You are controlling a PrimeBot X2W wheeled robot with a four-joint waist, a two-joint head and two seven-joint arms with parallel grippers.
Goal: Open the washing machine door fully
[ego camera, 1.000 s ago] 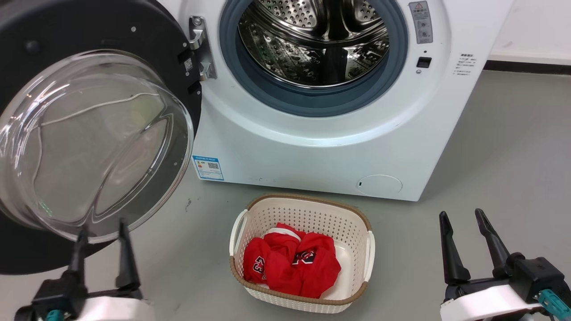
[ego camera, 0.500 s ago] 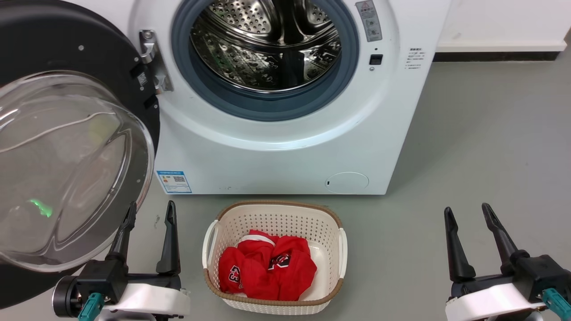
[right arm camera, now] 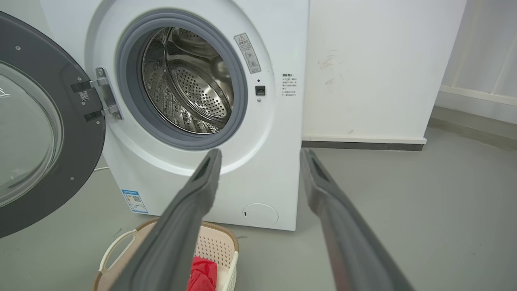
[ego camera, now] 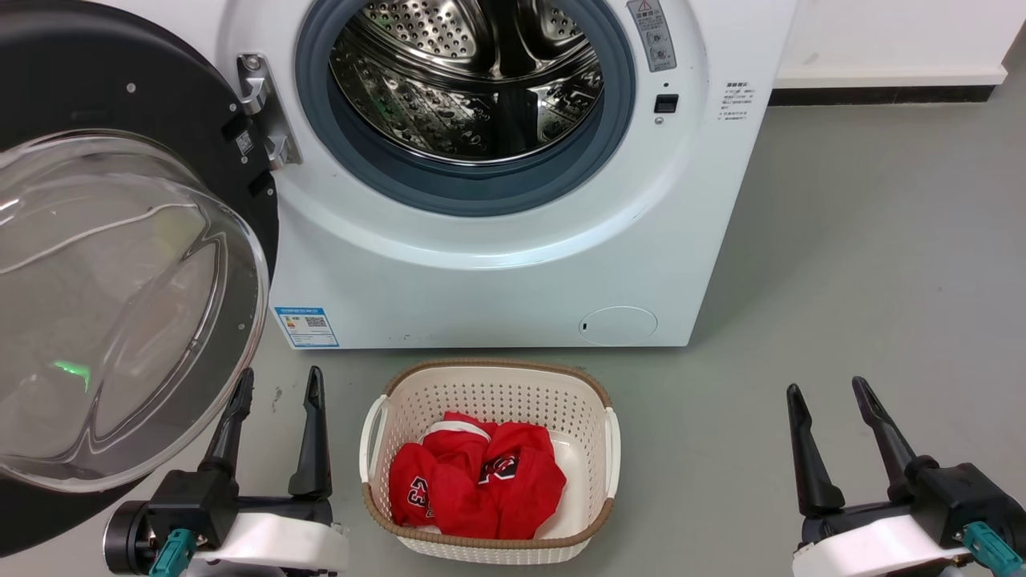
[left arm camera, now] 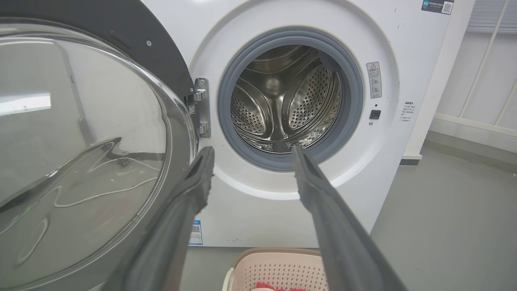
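Washing machine door (ego camera: 120, 304) is swung out to my left on its hinge (ego camera: 260, 112). Its inner face and bulging glass bowl are turned toward me, well clear of the grey-rimmed drum opening (ego camera: 473, 80). It hangs off the left front corner of the white machine (ego camera: 497, 272).

Left claw (ego camera: 279, 375): fingers apart, holding nothing. Tips are just beside the door's lower right rim; contact unclear.

Right claw (ego camera: 826, 386): fingers apart, empty, over bare floor (ego camera: 866, 264), well right of the machine.

White basket (ego camera: 489, 367) sits on the floor near the machine's front edge, between my claws, with a red garment (ego camera: 481, 489) inside.
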